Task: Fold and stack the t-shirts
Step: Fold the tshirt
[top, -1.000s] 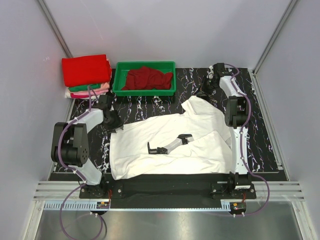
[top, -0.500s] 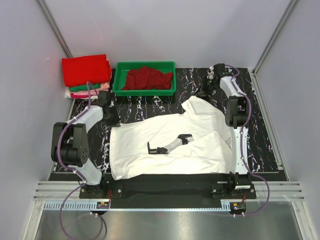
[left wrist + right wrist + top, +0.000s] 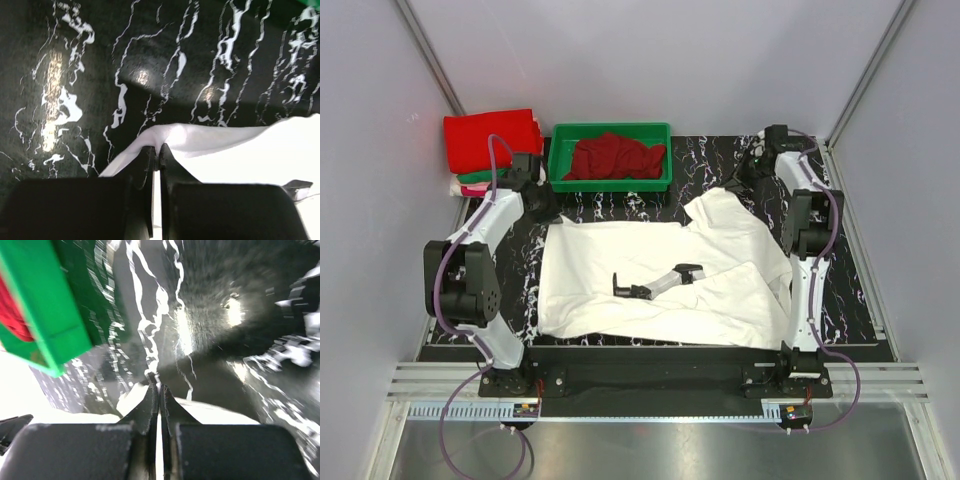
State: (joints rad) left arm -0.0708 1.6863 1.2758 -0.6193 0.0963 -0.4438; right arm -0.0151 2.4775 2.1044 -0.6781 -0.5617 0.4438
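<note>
**Left gripper** [image 3: 156, 150]: closed on the white shirt [image 3: 240, 150]. The jaws meet with a fold of the shirt's edge pinched between the fingertips. The cloth rises in a small peak at the tips and falls away to the right of the gripper. Beyond the tips lies bare bench [image 3: 90, 75], black with white veining.

**Right gripper** [image 3: 159, 386]: closed on the same shirt. The jaws stand together, with white cloth bunched at the tips and spreading below them on both sides. The wrist view is blurred, so how much cloth is in the grip cannot be told.

**White shirt:** it lies spread on the bench between the two grippers and extends from them toward the arm bases. Its far left corner is at the left gripper and its far right part is at the right gripper. The print [image 3: 655, 285] faces up. It sits nearer the bases than either gripper and roughly midway between them. The part of the shirt below the right gripper is creased and partly doubled over.

**Tray** [image 3: 558, 165]: on the bench just right of the left gripper and slightly beyond it. It is left of the right gripper and apart from it. It holds a crumpled red shirt [image 3: 615, 155].

**Stack** [image 3: 492, 140]: folded shirts near the left gripper, to its left and beyond it. A red one is on top, with green and pink layers beneath.
</note>
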